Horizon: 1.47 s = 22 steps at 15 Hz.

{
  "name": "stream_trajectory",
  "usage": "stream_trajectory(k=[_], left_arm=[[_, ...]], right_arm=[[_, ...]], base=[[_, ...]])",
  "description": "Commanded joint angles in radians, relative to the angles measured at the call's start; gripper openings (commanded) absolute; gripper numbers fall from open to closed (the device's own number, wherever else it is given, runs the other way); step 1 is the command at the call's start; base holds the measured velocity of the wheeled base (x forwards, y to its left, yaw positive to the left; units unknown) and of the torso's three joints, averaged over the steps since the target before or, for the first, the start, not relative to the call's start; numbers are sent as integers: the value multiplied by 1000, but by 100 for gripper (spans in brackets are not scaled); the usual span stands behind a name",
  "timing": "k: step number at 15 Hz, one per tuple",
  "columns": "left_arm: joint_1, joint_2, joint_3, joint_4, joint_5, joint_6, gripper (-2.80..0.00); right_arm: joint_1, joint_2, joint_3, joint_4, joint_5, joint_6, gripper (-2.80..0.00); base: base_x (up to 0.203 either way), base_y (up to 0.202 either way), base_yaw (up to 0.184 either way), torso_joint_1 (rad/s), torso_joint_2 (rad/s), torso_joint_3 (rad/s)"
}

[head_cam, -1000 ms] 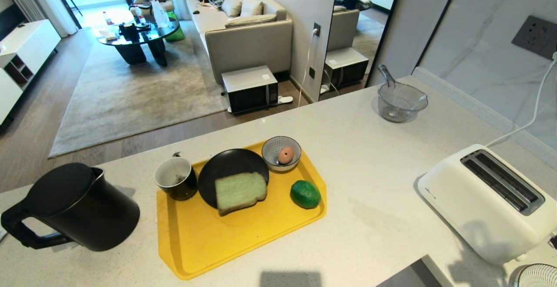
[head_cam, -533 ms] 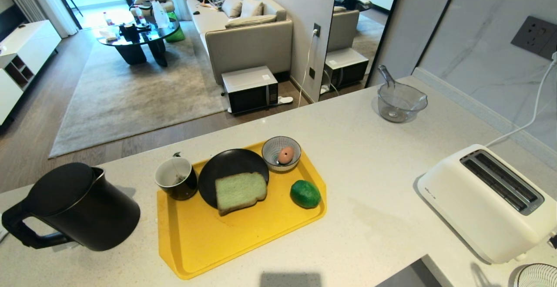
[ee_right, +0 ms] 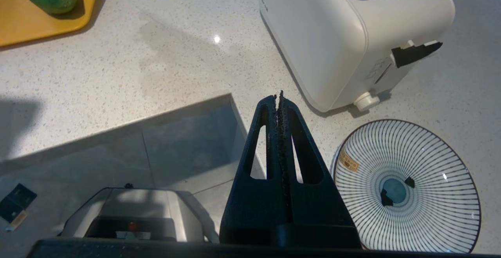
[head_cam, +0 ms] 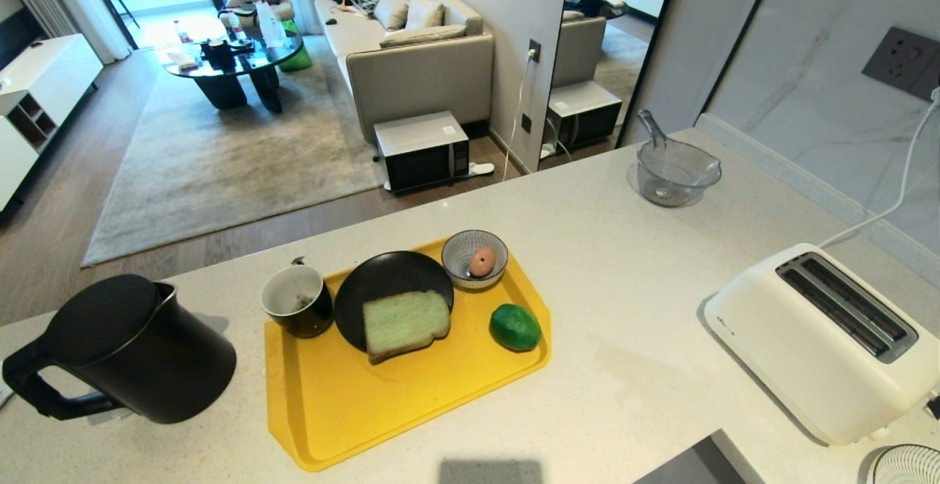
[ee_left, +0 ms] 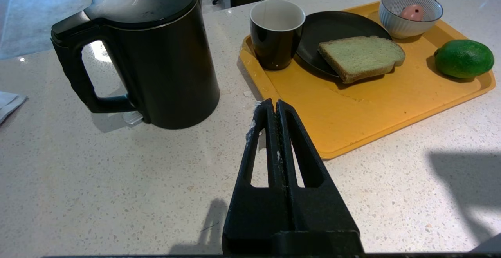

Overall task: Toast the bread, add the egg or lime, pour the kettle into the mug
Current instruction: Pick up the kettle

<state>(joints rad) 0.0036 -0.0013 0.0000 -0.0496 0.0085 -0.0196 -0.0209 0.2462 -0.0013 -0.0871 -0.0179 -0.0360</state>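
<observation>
The pale green bread (head_cam: 405, 324) lies on a black plate (head_cam: 374, 278) on a yellow tray (head_cam: 345, 403). Beside it on the tray are the dark green lime (head_cam: 515, 327), a pink egg (head_cam: 482, 261) in a striped bowl, and the black mug (head_cam: 297, 300). Left of the tray stands the black kettle (head_cam: 132, 348). A white toaster (head_cam: 822, 337) sits at the right with empty slots. Neither arm shows in the head view. My left gripper (ee_left: 275, 103) is shut and empty over the counter near the tray's front corner. My right gripper (ee_right: 277, 97) is shut and empty, short of the toaster (ee_right: 344, 35).
A clear glass jug-bowl (head_cam: 675, 170) stands at the far right of the counter. A striped plate (ee_right: 407, 183) lies in front of the toaster. The counter has a cut-out edge (ee_right: 231, 97) below my right gripper. A white cable (head_cam: 903, 175) runs to the wall socket.
The arm's shadow on the toaster's near side has slid away and is gone from the head view. Nothing on the counter has moved.
</observation>
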Motion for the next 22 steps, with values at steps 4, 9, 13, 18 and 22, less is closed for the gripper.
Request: stream_trajectory(k=[4,9,13,18,22], left_arm=[[1,-2,15,-1,1,0,-280],[1,-2,15,-1,1,-1,-280],[0,-2,15,-1,1,-1,-280],[-1,-2,15,-1,1,0,-280],[-1,-2,15,-1,1,-2,-280]], right_arm=[[21,-168,2,87,4,-19,-280],[21,-246,1,85,16,-31,-280],[21,-246,2,90,18,-41,-280],[21,-246,2,90,18,-39,-280],[21,-246,2,90,16,-38,-280]], base=[[0,0,0,0,0,0],[0,0,0,0,0,0],[0,0,0,0,0,0],[0,0,0,0,0,0],[0,0,0,0,0,0]])
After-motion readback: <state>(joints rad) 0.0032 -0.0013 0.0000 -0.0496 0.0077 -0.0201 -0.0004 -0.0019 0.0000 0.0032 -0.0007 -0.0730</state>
